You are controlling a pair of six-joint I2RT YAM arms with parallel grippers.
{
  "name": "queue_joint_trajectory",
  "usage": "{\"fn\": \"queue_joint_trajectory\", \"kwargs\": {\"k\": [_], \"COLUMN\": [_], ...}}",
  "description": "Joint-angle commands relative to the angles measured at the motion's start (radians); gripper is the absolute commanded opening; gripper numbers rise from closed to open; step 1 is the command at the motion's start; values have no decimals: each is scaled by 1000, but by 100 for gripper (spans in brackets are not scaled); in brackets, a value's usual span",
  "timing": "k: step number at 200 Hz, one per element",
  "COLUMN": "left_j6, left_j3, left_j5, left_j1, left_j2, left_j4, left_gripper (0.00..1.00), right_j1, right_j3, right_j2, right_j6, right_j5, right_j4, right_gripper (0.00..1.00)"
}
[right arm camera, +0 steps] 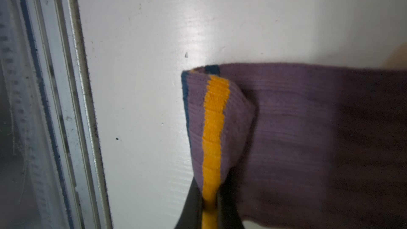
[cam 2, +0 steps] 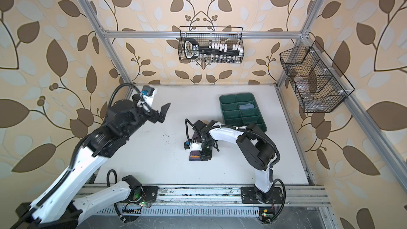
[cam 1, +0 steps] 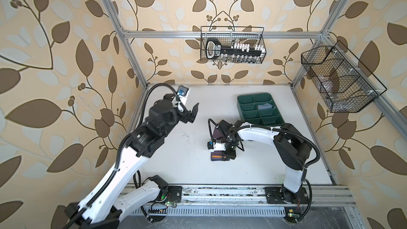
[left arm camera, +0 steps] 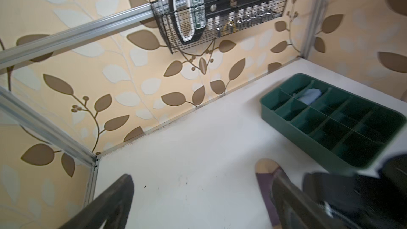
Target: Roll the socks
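A purple sock [cam 1: 215, 133] lies stretched across the middle of the white table, mostly hidden under my right arm in both top views. In the right wrist view the sock [right arm camera: 286, 117] has its cuff folded up, and my right gripper [right arm camera: 208, 194] is shut on the cuff's orange stripe. That gripper [cam 1: 222, 157] sits low at the sock's near end. The sock's tan toe [left arm camera: 265, 165] points toward the back. My left gripper [cam 1: 192, 113] hangs raised at the back left, open and empty, its fingers [left arm camera: 114, 199] wide apart. No grey-blue sock with an orange cuff shows.
A green divided tray [cam 1: 253, 94] stands at the back right, with a pale blue piece of fabric [cam 1: 264, 106] in one compartment. A wire basket of tools [cam 1: 232, 45] hangs on the back wall. Another wire basket [cam 1: 339, 78] hangs on the right wall.
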Motion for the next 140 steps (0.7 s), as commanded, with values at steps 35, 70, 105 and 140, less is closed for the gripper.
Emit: {"fn": "queue_joint_trajectory", "kwargs": {"k": [35, 70, 105, 140], "left_j6": [186, 250, 308, 282], "left_j3": [-269, -418, -528, -544], "left_j5": [186, -23, -318, -391], "left_j1": [-54, -322, -667, -679], "left_j2": [-192, -100, 179, 395], "left_j4": [-269, -163, 4, 228], "left_gripper": [96, 94, 91, 90], "right_j1": [-51, -69, -83, -92], "right_j3": [41, 55, 69, 78], "right_j2": [85, 122, 150, 154], "right_j6": [46, 32, 9, 1], "right_j5": [-30, -37, -48, -56], "right_j4": [-21, -22, -37, -46], "right_gripper": [0, 0, 0, 0]}}
